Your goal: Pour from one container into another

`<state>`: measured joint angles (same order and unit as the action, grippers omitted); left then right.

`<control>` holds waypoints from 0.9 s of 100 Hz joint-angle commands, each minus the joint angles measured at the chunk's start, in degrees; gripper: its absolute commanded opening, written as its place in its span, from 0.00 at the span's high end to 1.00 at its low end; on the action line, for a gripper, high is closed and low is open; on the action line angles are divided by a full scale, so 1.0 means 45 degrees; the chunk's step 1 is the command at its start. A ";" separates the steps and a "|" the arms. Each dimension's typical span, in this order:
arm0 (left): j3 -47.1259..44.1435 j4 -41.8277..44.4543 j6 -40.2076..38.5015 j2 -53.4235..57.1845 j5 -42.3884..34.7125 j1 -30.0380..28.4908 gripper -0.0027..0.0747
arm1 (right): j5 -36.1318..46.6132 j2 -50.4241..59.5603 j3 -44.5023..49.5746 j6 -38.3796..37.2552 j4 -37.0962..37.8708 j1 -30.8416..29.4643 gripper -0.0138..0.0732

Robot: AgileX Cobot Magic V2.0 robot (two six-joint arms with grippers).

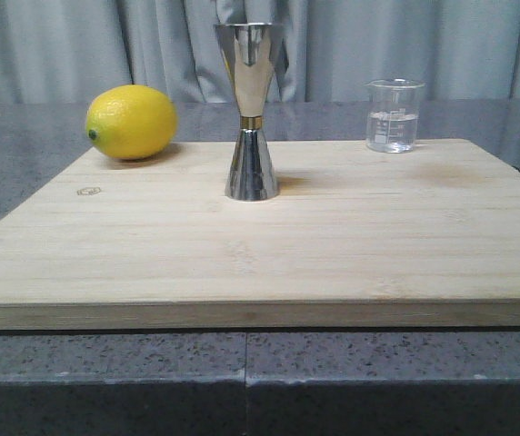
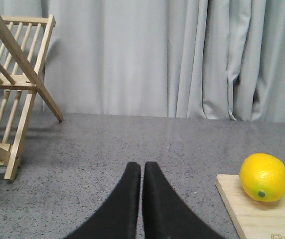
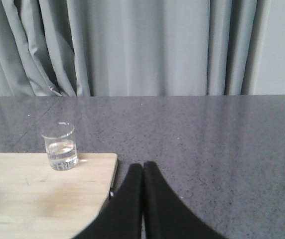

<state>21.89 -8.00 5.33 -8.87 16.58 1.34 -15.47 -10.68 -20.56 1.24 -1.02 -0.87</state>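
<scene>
The small clear glass beaker point(image 1: 394, 115) stands upright at the far right corner of the wooden board point(image 1: 260, 263), with clear liquid in its lower part; the right wrist view shows the beaker point(image 3: 60, 146) too. The tall steel jigger point(image 1: 251, 111) with a gold band at its waist stands upright near the board's middle. My right gripper point(image 3: 143, 166) is shut and empty, well above the grey counter just off the board's right edge, short of the beaker. My left gripper point(image 2: 142, 166) is shut and empty over the counter left of the board. Neither gripper shows in the front view.
A yellow lemon point(image 1: 131, 122) lies at the board's far left corner, also the lemon point(image 2: 263, 177) in the left wrist view. A wooden dish rack point(image 2: 13, 94) stands on the counter further left. Grey curtains hang behind the counter point(image 1: 24, 145).
</scene>
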 commanded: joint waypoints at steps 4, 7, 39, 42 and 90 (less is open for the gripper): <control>0.1746 0.0124 -0.0016 -0.1533 -0.0143 0.0085 0.99 | 0.0824 -0.1429 -0.1716 0.0094 0.0151 -0.0109 0.92; 0.2000 0.0124 -0.0016 -0.1769 -0.0143 0.0085 0.99 | 0.0824 -0.1644 -0.1952 0.0094 0.0151 -0.0109 0.92; 0.2599 0.0124 -0.0016 -0.2496 -0.0646 0.0085 0.99 | 0.1158 -0.2264 -0.2434 0.0094 0.0121 -0.0109 0.92; 0.2599 0.0124 -0.0016 -0.2496 -0.0646 0.0085 0.99 | 0.1158 -0.2264 -0.2434 0.0094 0.0121 -0.0109 0.92; 0.2599 0.0016 -0.0016 -0.2527 -0.0671 0.0085 0.99 | 0.1133 -0.2264 -0.2434 0.0094 0.0121 -0.0109 0.92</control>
<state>31.61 -7.25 5.33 -19.10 18.25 1.34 -15.14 -19.88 -29.49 1.31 -0.95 -0.87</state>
